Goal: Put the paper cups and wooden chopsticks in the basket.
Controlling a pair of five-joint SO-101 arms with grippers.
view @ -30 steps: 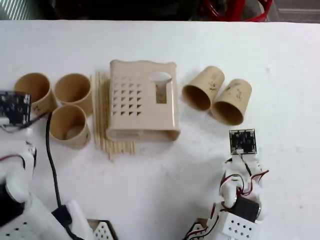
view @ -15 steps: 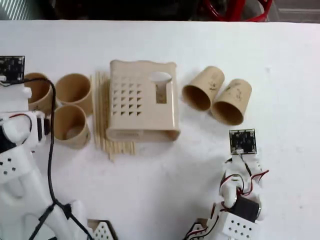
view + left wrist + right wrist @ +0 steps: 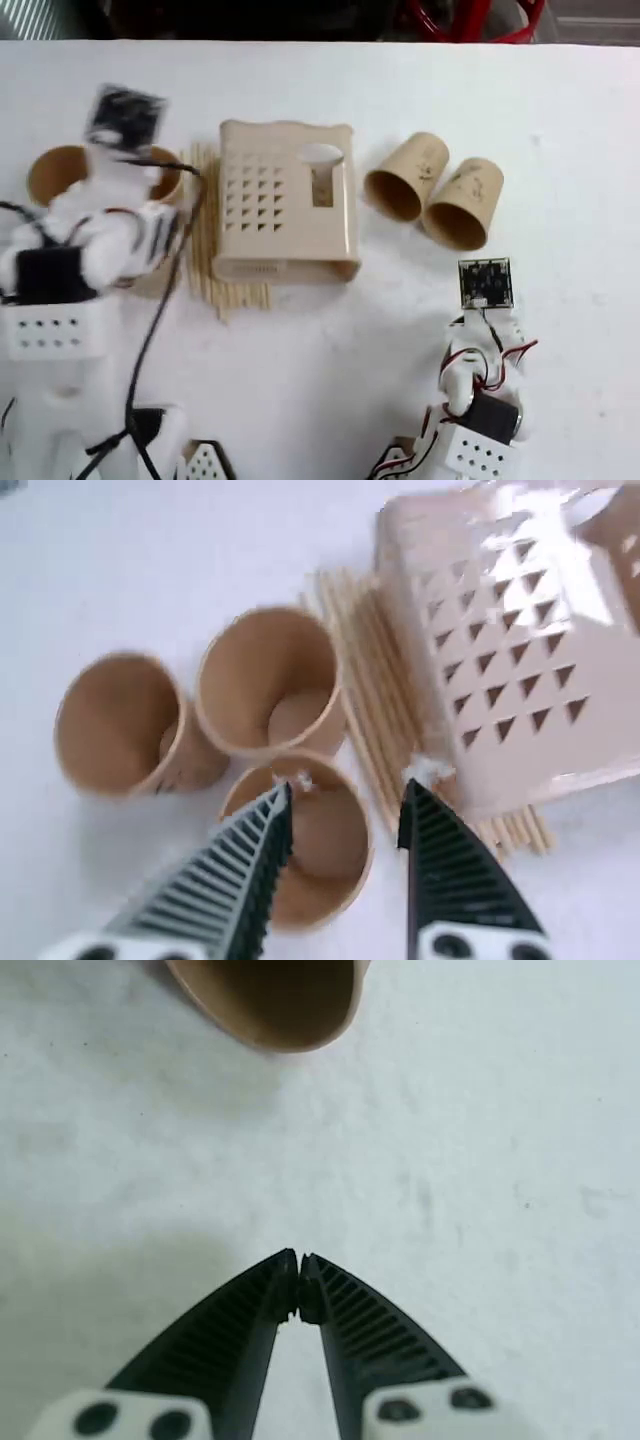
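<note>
just beneath the left hand (image 3: 347, 788), a paper cup (image 3: 325, 842)

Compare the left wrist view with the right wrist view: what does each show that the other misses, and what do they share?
Left wrist view: the open left hand above three upright paper cups, with the wooden chopsticks lying between them and the basket. Right wrist view: the shut right hand over bare table, with the rim of one paper cup ahead. Shared: the white tabletop.

Five paper cups (image 3: 270, 680), one basket (image 3: 285, 200), one bundle of wooden chopsticks (image 3: 372, 670), number unclear.
</note>
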